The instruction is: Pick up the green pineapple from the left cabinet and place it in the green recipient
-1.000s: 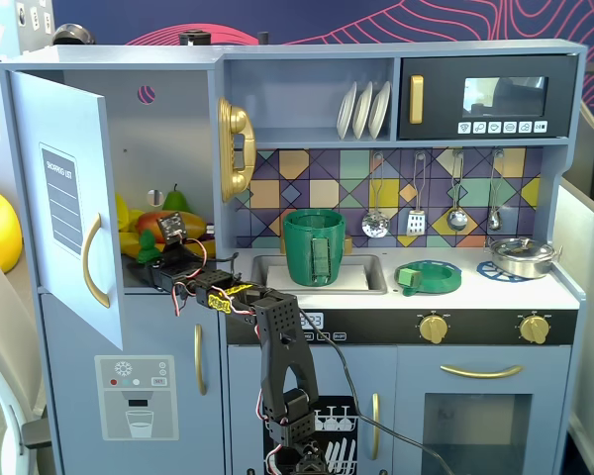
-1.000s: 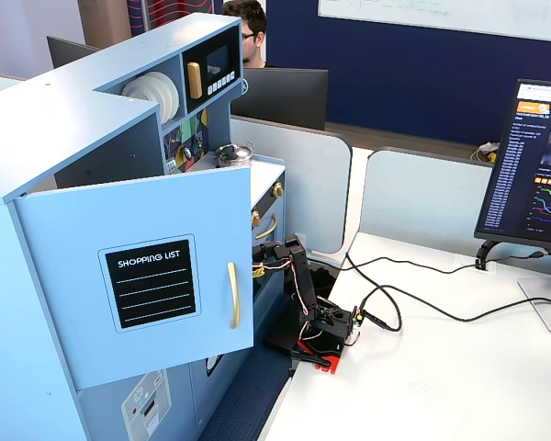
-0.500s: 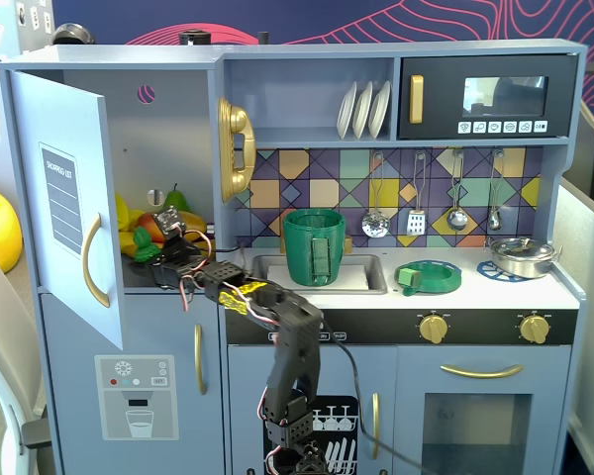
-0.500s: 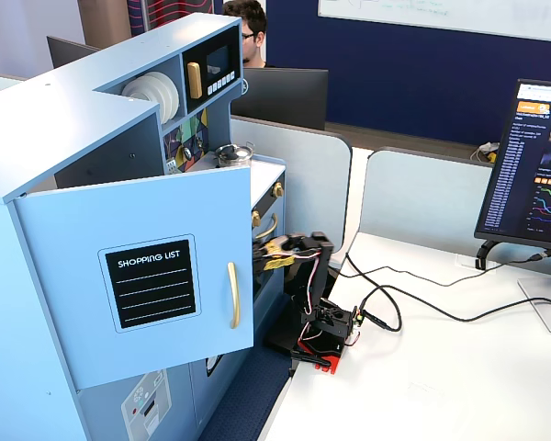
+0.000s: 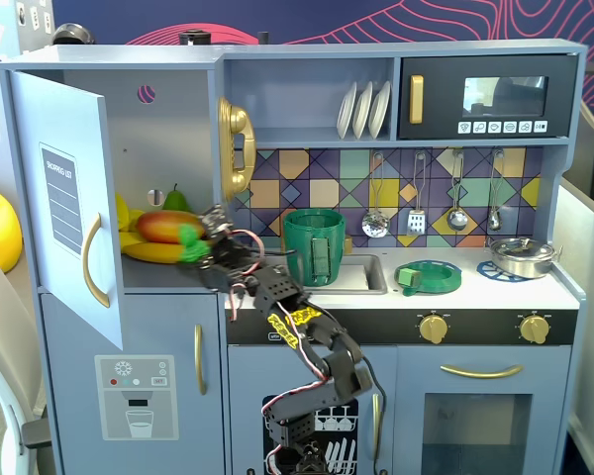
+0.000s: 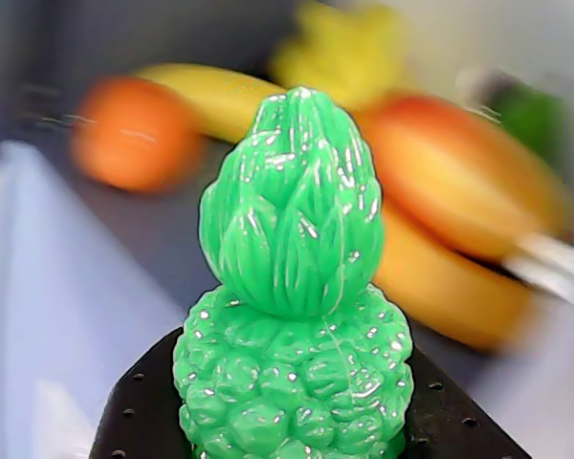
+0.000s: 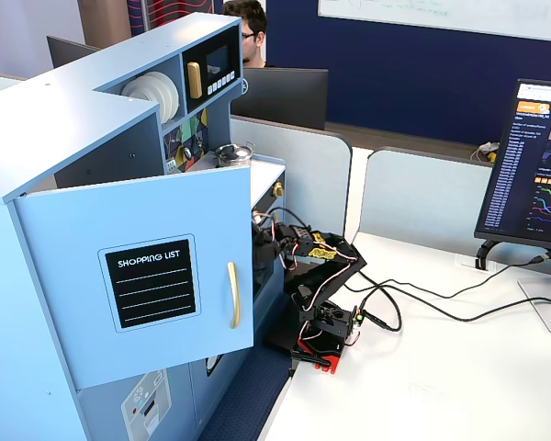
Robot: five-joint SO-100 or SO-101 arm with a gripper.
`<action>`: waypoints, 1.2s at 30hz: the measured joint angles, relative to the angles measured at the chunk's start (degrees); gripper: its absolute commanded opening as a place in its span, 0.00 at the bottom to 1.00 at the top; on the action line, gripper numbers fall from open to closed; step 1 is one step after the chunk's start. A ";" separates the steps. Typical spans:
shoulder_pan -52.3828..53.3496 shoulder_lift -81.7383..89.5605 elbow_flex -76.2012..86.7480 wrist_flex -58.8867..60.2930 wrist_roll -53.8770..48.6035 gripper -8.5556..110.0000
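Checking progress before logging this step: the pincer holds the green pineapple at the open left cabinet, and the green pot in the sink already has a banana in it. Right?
Not quite: in a fixed view the green pot shows no banana; the bananas lie in the left cabinet. The pincer does hold the green pineapple.

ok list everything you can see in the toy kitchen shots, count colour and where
green pineapple: 1, bright green, between the gripper fingers at the cabinet opening
left cabinet: 1, grey-blue, door swung open, shopping list label
mango: 1, red-orange, on the cabinet shelf
bananas: yellow, count unclear, under and behind the mango
pear: 1, green, at the back of the shelf
green recipient: 1, dark green, in the sink
ring dish: 1, green and blue, counter right of the sink
metal pot: 1, silver, on the hob
plates: 3, white, upper shelf
microwave: 1, black, top right
hanging utensils: 4, silver, on the tiled wall
gripper: 1, black, closed on the pineapple
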 measured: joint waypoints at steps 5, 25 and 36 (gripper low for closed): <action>8.79 1.93 -0.26 1.93 4.13 0.07; 34.72 -25.40 -19.78 -13.80 14.59 0.07; 39.99 -45.62 -37.27 -16.17 15.56 0.07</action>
